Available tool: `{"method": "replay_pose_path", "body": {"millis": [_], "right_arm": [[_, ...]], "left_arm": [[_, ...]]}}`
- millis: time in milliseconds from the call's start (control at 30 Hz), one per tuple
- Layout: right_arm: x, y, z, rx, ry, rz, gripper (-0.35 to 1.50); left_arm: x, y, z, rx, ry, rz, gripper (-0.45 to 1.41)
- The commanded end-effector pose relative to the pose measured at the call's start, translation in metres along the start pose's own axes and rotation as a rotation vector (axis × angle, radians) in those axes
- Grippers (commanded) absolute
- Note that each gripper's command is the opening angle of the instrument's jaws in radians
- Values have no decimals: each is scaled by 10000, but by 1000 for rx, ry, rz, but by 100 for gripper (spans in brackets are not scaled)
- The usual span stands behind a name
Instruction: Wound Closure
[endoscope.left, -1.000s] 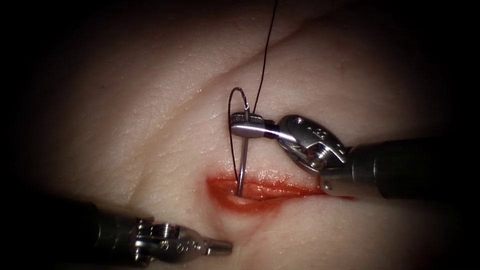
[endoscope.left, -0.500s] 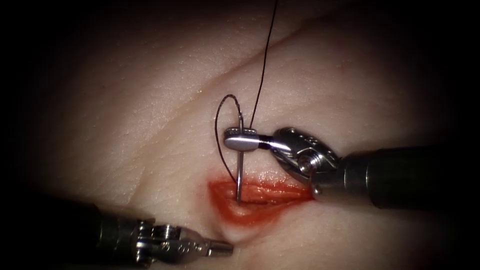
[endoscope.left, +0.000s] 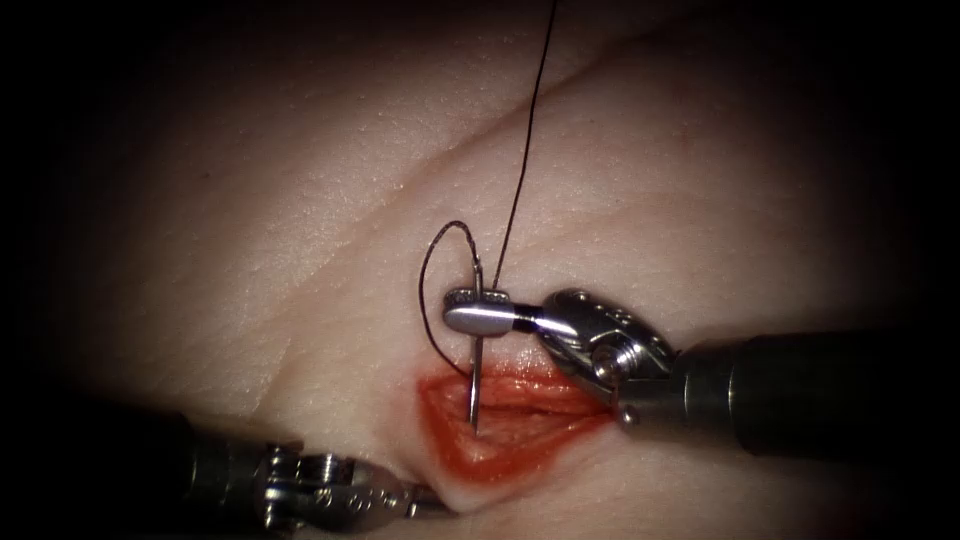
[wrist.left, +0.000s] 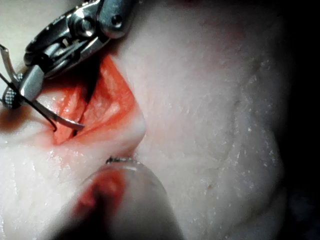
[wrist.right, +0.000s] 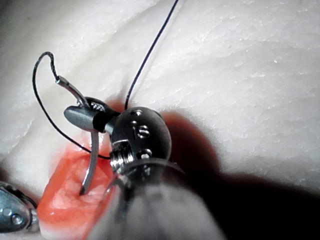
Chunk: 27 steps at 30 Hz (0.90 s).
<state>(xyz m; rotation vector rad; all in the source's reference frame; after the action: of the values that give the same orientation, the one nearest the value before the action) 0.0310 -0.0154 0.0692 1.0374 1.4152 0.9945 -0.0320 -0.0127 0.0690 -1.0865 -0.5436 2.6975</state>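
- Endoscope view: right pincer (endoscope.left: 478, 310) enters from the right, jaws clamped on the needle (endoscope.left: 474, 385) near its swaged end, where the thread (endoscope.left: 520, 160) joins.
- Needle stands nearly upright below the jaws; its point sits inside the cut (endoscope.left: 510, 415), at the left part of the opening, touching the red floor. How deep it bites, I cannot tell.
- Thread leaves the needle's tail, makes 1 small loop to the left of the jaws, dips toward the cut's left end, and another strand runs up and away across the tissue (endoscope.left: 300, 250).
- Cut gapes wide, edges and floor wet with red fluid (endoscope.left: 470, 450).
- Left pincer (endoscope.left: 425, 500) lies low, just below and left of the cut's left end, tip against the lower wound edge. Jaws look pressed together with nothing visible between them.
- Right wrist view: right pincer (wrist.right: 82, 117) grips the needle (wrist.right: 90, 165) high on its curve; the point rests in the red cut, thread (wrist.right: 150, 55) loop arching beyond the tail.
- Left wrist view: needle tip (wrist.left: 67, 121) curves into the cut's red trough.
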Motion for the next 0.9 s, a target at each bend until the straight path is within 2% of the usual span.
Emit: {"method": "replay_pose_path", "body": {"millis": [33, 533, 900], "right_arm": [[-10, 0, 8, 5, -3, 5, -35], [-35, -20, 15, 45, -63, 214, -35], [-43, -32, 7, 42, -81, 232, -35]], "left_arm": [[-1, 3, 8, -1, -1, -2, -37], [1, 2, 7, -2, -1, -3, -40], [0, 2, 7, -2, -1, -2, -45]]}}
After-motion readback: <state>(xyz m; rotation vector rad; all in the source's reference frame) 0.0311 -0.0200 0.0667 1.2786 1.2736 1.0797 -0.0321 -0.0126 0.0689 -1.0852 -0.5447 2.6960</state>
